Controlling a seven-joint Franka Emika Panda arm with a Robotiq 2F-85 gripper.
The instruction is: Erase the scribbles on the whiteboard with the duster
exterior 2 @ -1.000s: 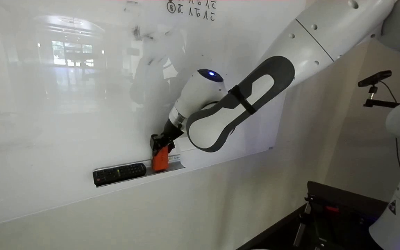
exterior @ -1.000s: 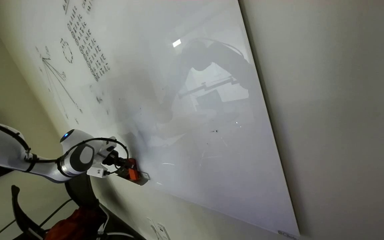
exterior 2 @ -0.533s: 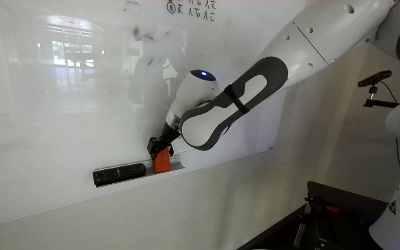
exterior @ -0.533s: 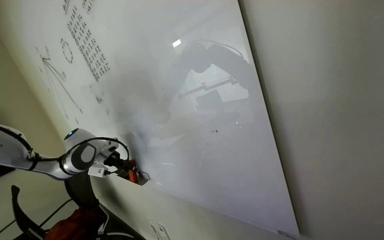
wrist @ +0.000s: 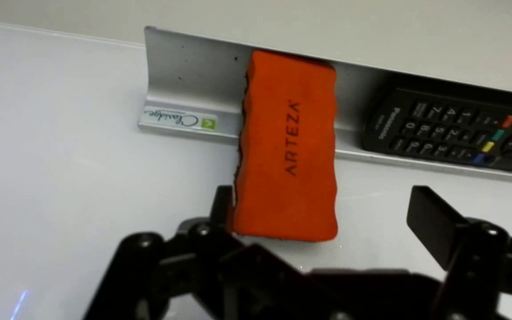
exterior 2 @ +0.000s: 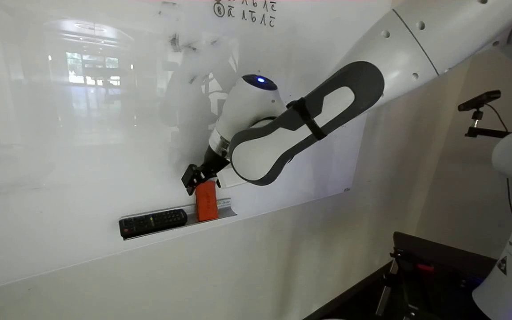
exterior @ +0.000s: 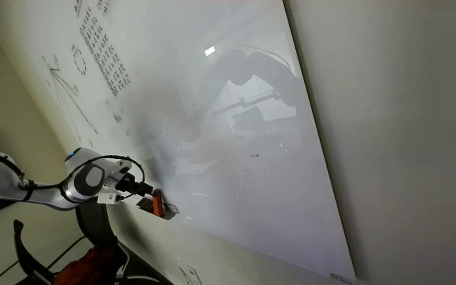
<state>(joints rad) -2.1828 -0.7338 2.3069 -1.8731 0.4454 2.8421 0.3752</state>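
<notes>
Orange and bright, the duster (wrist: 289, 146) stands on one short end in the silver tray (wrist: 194, 71) at the bottom of the whiteboard (exterior 2: 60, 178). Its top part sticks up above the tray. A black remote (wrist: 451, 129) lies in the same tray, just beside the duster, with a gap between them. The gripper (wrist: 325, 206) is spread wide — its fingers (wrist: 434, 226) are on each side of the duster's top end, and they do not squeeze it. From here I see one finger right by the duster's edge, and I can't tell if the two touch. The other finger is well away, on the remote's side. Compared with a second ago, the gripper is higher up and its fingers look more spread, so more of the orange shows. The duster is still in the tray. Some dark smudges (exterior 2: 174, 42) are on the whiteboard — higher up, above the tray.
</notes>
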